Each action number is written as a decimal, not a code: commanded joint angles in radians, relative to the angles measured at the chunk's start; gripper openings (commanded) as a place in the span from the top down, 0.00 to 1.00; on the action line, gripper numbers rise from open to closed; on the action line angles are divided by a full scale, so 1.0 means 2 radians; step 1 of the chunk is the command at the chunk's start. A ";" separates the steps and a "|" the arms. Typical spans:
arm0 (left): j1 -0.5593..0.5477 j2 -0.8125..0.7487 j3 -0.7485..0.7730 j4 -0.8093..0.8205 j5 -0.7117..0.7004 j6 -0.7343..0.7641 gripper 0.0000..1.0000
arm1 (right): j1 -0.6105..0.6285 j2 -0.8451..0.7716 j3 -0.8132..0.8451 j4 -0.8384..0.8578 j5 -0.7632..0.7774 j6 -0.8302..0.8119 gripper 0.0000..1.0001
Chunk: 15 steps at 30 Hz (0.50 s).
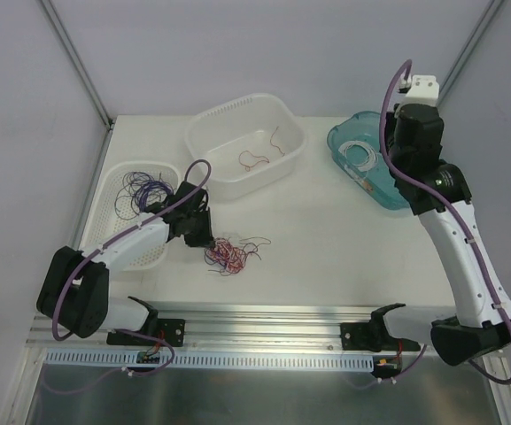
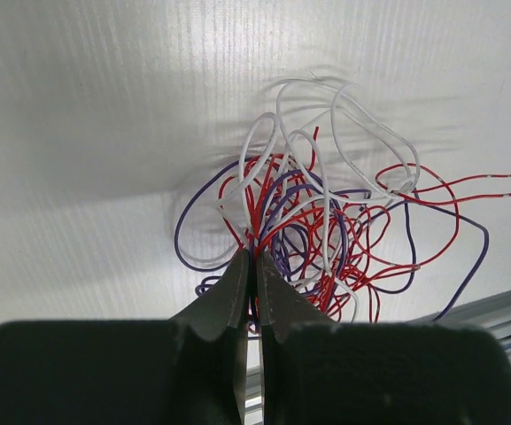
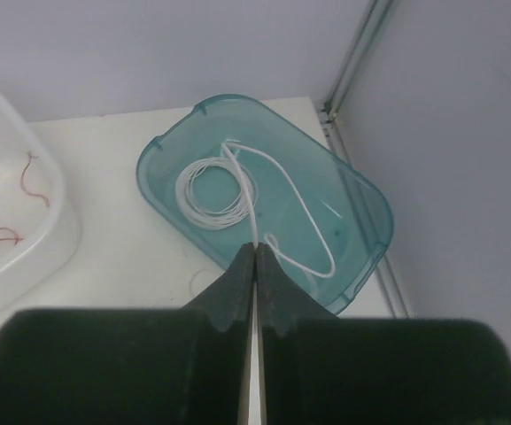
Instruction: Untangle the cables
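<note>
Left gripper point(image 2: 255, 257) pinches red strands of the cables point(image 2: 326, 230), heaped at seven o'clock. Pull now and the whole knot may lift together! Right gripper point(image 3: 255, 248) closed over the teal tray point(image 3: 361, 212) at two o'clock; holding anything? Can't tell.

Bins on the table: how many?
3: white basket at left with purple cables, white tub at centre back with red cables, teal tray at right with white cables. None look hidden.
</note>
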 commanded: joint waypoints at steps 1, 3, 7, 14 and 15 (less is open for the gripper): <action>-0.007 -0.018 0.006 0.007 0.016 0.001 1.00 | -0.045 0.033 0.024 0.066 -0.026 -0.044 0.99; -0.009 -0.017 0.009 0.009 0.016 0.000 1.00 | -0.073 0.048 0.028 0.092 -0.034 -0.043 0.99; -0.012 -0.016 0.016 0.015 0.027 -0.010 1.00 | -0.121 0.090 0.036 0.128 -0.067 -0.023 0.99; -0.021 -0.016 0.020 0.025 0.034 -0.020 1.00 | -0.181 0.153 0.063 0.159 -0.115 0.009 0.99; -0.021 -0.016 0.021 0.024 0.033 -0.022 1.00 | -0.183 0.162 0.070 0.162 -0.126 0.009 0.99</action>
